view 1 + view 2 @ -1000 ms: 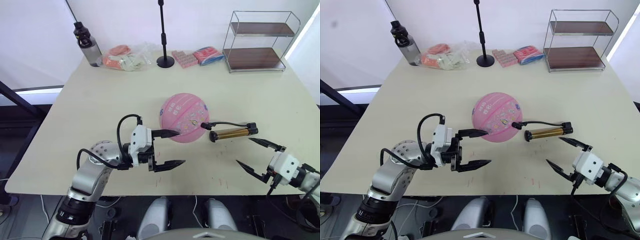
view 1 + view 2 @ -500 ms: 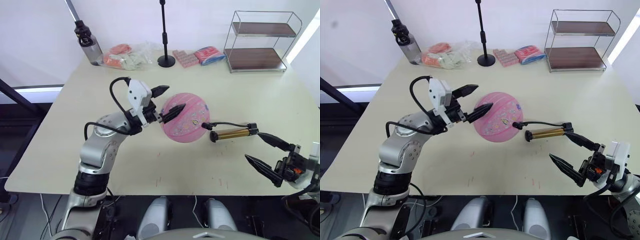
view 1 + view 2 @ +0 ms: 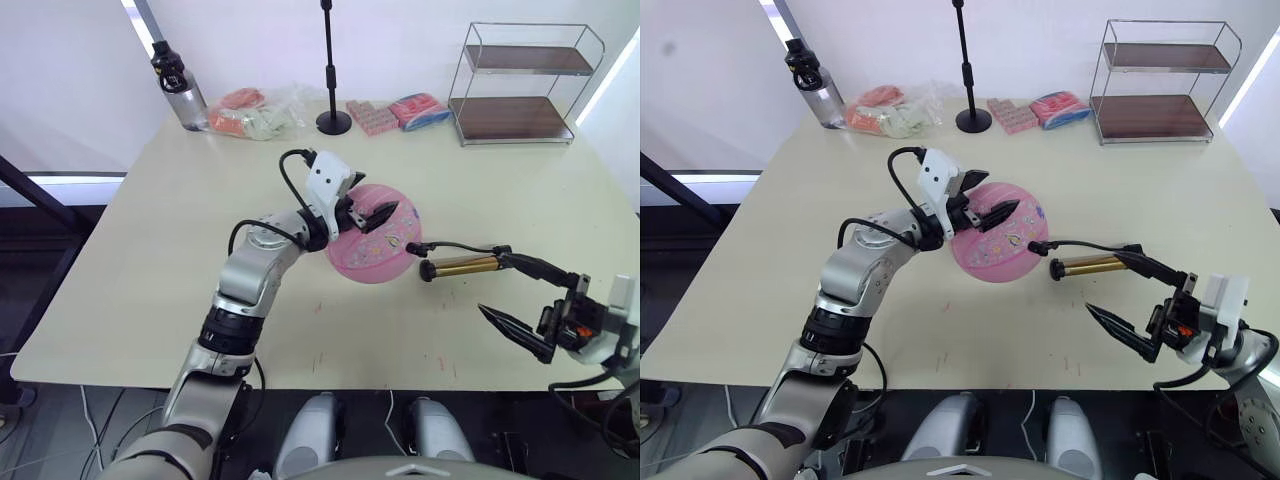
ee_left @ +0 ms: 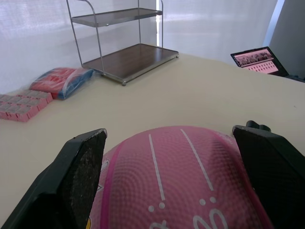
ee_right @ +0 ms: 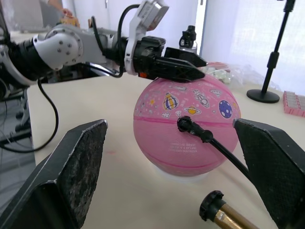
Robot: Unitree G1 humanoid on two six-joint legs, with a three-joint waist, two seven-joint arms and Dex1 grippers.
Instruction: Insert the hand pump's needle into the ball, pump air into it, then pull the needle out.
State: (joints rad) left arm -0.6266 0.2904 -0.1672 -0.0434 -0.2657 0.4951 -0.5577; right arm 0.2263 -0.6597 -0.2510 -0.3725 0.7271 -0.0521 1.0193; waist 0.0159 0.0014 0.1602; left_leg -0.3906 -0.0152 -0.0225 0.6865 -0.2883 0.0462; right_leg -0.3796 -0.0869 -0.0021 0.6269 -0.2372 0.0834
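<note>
The pink ball (image 3: 371, 233), printed with small cartoon figures and pale lettering, sits on the desk (image 3: 150, 250) under the spread fingers of the left tool (image 3: 372, 209). The pump (image 3: 465, 266), bronze-gold barrel with black caps, lies flat just beyond the right tool (image 3: 528, 296), between it and the ball. Its thin black hose (image 5: 224, 151) arcs to the ball, where the black needle (image 5: 185, 124) fitting sits against the ball's side.

Silver-grey jointed arms carry white wrist blocks. Each gripper, left (image 3: 374, 207) and right (image 3: 532, 303), has two pointed black fingers. Black cables loop over both wrists.
</note>
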